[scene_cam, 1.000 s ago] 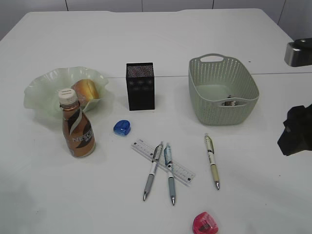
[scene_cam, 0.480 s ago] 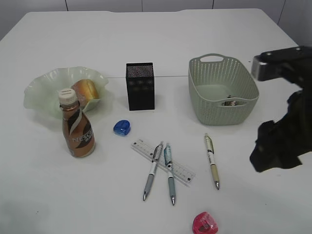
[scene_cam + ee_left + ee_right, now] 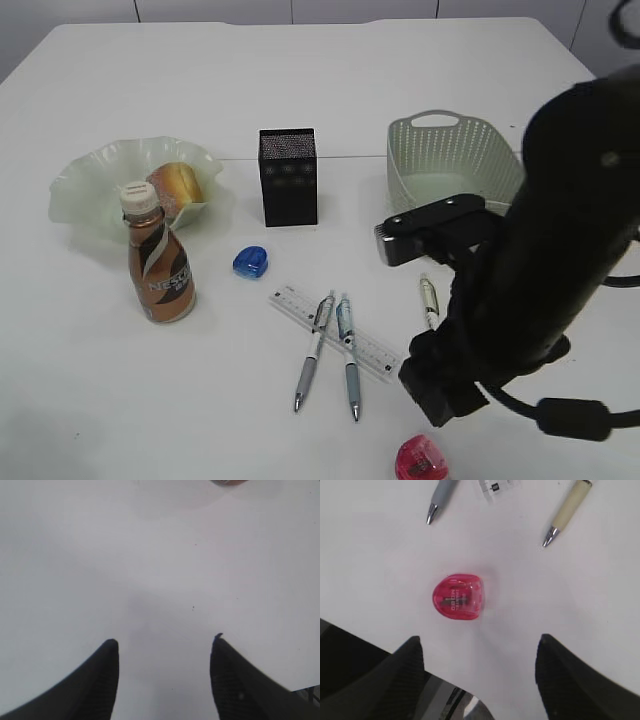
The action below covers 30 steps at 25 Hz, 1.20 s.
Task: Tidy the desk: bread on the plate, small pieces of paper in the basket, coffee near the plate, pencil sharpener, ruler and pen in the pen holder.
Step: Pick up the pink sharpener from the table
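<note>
You are hovering the spread, empty right gripper point(image 3: 479, 652) over the translucent red plastic pencil sharpener point(image 3: 458, 597); centre it, then descend squarely.

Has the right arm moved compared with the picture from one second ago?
Yes. The right arm has swung in from the right edge toward the middle, now covering part of the basket and hanging above the red sharpener.
</note>
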{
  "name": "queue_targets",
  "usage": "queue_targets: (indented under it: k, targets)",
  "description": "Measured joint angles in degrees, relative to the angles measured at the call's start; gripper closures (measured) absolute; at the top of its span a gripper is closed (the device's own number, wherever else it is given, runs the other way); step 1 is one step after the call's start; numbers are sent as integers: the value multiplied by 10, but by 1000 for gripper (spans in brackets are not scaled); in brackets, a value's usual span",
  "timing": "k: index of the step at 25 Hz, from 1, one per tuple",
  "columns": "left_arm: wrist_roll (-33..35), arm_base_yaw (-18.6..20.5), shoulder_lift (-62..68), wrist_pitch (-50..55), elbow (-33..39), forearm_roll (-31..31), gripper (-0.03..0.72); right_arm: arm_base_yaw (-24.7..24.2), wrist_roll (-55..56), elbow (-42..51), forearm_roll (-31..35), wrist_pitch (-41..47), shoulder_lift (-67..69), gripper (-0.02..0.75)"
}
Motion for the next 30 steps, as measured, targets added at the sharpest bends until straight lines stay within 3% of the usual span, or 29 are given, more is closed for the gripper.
queue_targets:
  k: [15,30]
  targets:
    - [0,0,0,-14,0,0,265,56,7,-28,8,-42,154,226]
    - [0,0,0,-14,0,-7,265,59,63,-31,3,-82,217,226]
